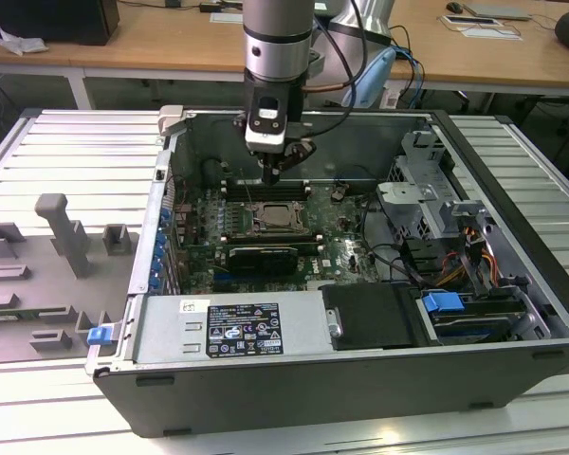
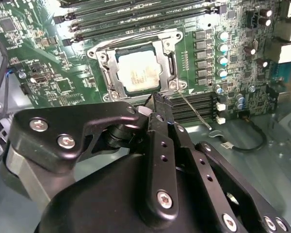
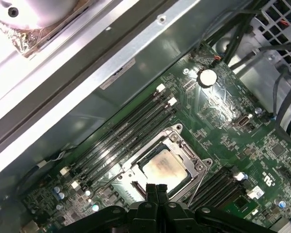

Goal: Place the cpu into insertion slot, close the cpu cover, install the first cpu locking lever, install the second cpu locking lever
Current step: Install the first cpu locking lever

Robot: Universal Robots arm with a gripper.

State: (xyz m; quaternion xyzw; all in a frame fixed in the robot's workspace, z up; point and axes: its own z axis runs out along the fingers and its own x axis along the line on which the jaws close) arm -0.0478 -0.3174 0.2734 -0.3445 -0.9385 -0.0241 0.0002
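- Exterior view: I hang inside the open case point(image 1: 360, 393), with my pincer point(image 1: 275, 175) pointing straight down over the board point(image 1: 339, 248).
- The cpu point(image 1: 282, 220) lies below my tip and a touch nearer this camera, with clear air between us. My fingers read as one narrow point carrying nothing.
- Second wrist view: the cpu point(image 2: 138, 73) is seated in the slot point(image 2: 170, 62). Its pale top shows through the window of the cover point(image 2: 106, 68), which lies flat over it.
- My pincer point(image 2: 157, 103) hovers off one edge of the slot, near a corner.
- The lever point(image 2: 194, 109) is the closest thing to me. It's a thin bright rod whose long axis slants off from that corner, away from the chip and across the black memory slots. It's just beside my tip, nearer than the cpu.
- A second wire runs along the slot's far edge, and I can't tell whether it's latched.
- First wrist view: my fingertips point(image 3: 150, 190) are pressed together side by side, gripping nothing.
- The cpu point(image 3: 164, 167) sits just ahead of them, square in its frame, and the lever point(image 3: 196, 183) slants past on one side. I judge I'm lined up on the rod, not the chip.
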